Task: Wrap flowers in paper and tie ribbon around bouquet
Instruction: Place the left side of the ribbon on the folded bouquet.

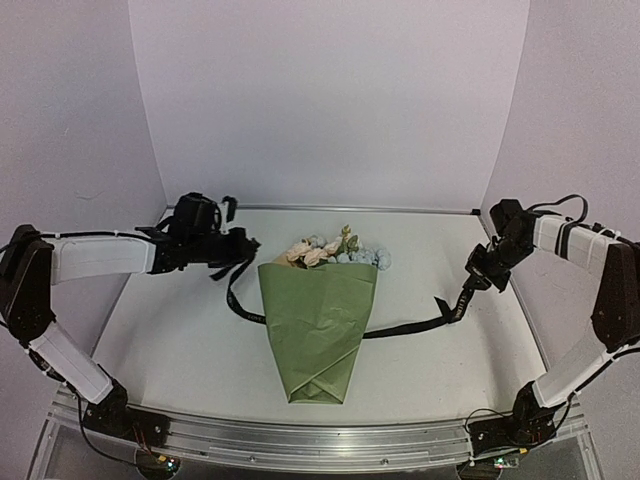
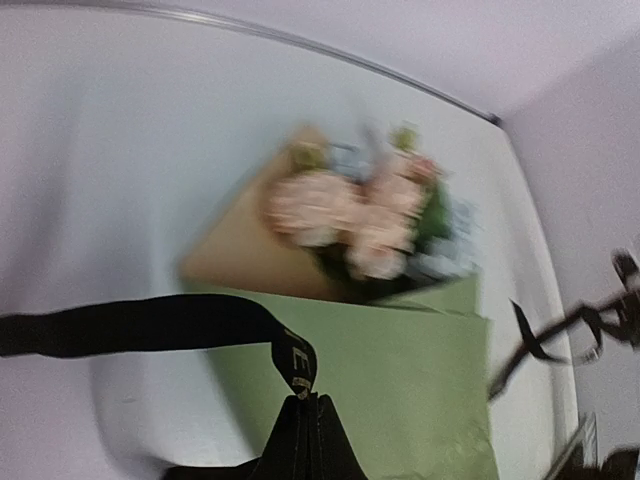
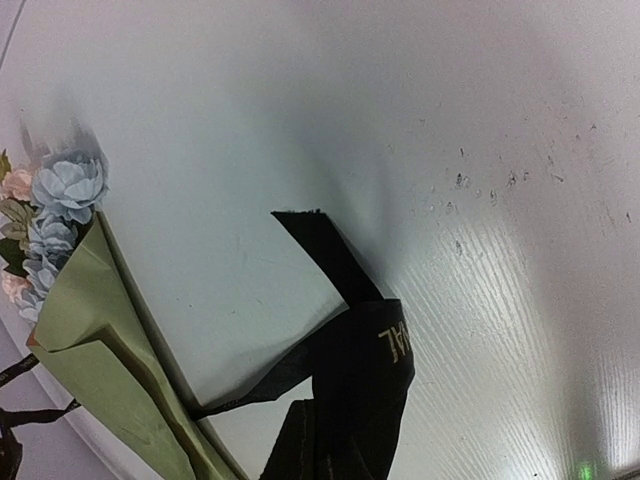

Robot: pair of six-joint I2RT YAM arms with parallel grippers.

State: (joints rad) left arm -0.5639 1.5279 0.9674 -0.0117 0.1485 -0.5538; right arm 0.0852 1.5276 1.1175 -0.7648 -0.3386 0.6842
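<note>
The bouquet (image 1: 318, 325) lies mid-table, a cone of olive-green paper (image 2: 400, 360) with pink, cream and blue flowers (image 1: 335, 252) poking out at its far end. The black ribbon (image 1: 410, 327) passes beneath the cone and emerges on both sides. My left gripper (image 1: 226, 268) is shut on the ribbon's left end (image 2: 296, 365), left of the cone's top. On the other side, my right gripper (image 1: 460, 305) is shut on the right end (image 3: 375, 375), and a short tail (image 3: 320, 250) sticks out past it. The flowers (image 3: 60, 200) and paper (image 3: 90, 350) show at the left of the right wrist view.
White table (image 1: 180, 350) with pale lilac walls on three sides. A metal rail (image 1: 300, 440) runs along the near edge, holding the arm bases. The table's far rim (image 2: 300, 42) shows in the left wrist view.
</note>
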